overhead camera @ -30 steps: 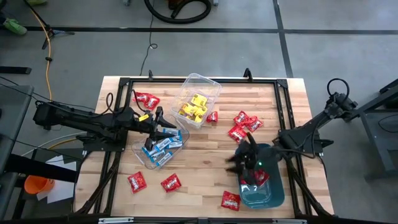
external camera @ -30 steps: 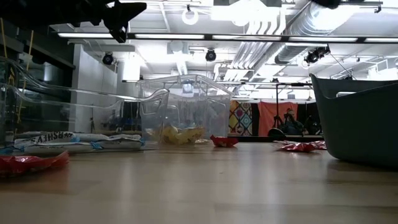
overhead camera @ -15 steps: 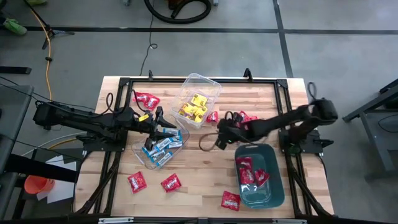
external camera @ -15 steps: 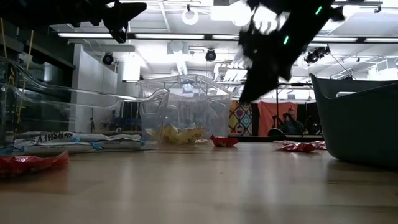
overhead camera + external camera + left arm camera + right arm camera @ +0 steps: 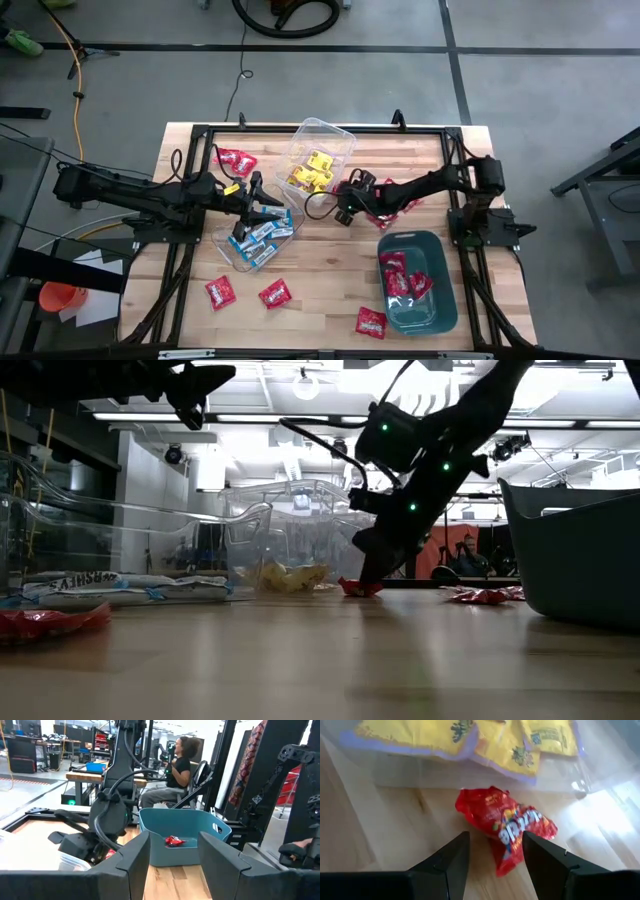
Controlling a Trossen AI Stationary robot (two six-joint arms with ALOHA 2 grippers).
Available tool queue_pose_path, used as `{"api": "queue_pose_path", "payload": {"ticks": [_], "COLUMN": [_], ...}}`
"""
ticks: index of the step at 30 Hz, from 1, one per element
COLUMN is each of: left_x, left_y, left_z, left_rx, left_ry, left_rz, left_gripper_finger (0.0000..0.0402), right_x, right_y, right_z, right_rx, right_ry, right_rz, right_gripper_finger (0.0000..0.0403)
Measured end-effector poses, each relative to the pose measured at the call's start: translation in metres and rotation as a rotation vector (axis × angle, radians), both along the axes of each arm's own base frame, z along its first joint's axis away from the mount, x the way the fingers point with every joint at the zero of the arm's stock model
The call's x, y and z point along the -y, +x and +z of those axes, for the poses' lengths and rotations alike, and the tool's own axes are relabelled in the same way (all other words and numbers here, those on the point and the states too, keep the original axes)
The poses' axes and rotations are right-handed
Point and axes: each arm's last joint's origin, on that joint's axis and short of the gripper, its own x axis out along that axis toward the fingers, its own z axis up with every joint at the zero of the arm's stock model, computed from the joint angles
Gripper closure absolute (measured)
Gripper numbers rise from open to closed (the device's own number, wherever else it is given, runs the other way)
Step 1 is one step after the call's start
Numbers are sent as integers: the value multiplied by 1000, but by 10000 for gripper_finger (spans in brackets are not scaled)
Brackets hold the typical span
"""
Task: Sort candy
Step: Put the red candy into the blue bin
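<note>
Red crinkly foil is the target: a small flat red wrapped candy packet (image 5: pixel 507 827) lies on the pale wooden table (image 5: pixel 320 262), just beside the clear plastic tub of yellow packets (image 5: pixel 318 160), at about five o'clock from that tub in the high view. The right gripper (image 5: pixel 492 852) is low over it, fingers apart, the packet sitting just ahead of the gap between them. From table height the same gripper (image 5: pixel 365 565) reaches down almost onto the packet (image 5: pixel 360 587).

My read: this packet is very light, soft and puffy, with a slick wrapper. It should crumple under a pinch and may slide on the wood if nudged sideways. The best hold looks to be across the narrow middle, coming straight down so both fingers straddle it; the tub wall close by leaves little room on that side.

The left gripper (image 5: pixel 268 207) waits high above the clear tub of blue-and-white packets (image 5: pixel 258 238), at nine o'clock from the action, its fingers parted. More red packets (image 5: pixel 398 194) lie at three o'clock from the target, and the teal bin (image 5: pixel 418 282) holding red ones sits at five o'clock.
</note>
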Motion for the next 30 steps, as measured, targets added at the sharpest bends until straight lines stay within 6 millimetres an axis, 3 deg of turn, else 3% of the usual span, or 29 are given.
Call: {"api": "queue_pose_path", "payload": {"ticks": [10, 13, 16, 18, 25, 30], "left_x": [0, 0, 0, 0, 0, 0], "left_y": [0, 0, 0, 0, 0, 0], "left_z": [0, 0, 0, 0, -2, -2], "left_rx": [0, 0, 0, 0, -22, -21], "left_ry": [-1, -1, -1, -2, -1, -1], "left_rz": [0, 0, 0, 0, 0, 0], "left_gripper_finger": [247, 247, 247, 247, 247, 247], "right_x": [6, 7, 7, 7, 1, -8], "right_y": [1, 1, 1, 1, 0, -5], "right_z": [-4, -5, -6, -6, -4, 22], "right_rx": [-18, -20, -22, -24, -40, -4], "right_ry": [-75, -73, -69, -71, -68, -72], "right_rz": [-17, -20, -21, -18, 12, 42], "right_gripper_finger": [237, 278, 360, 390, 398, 402]}}
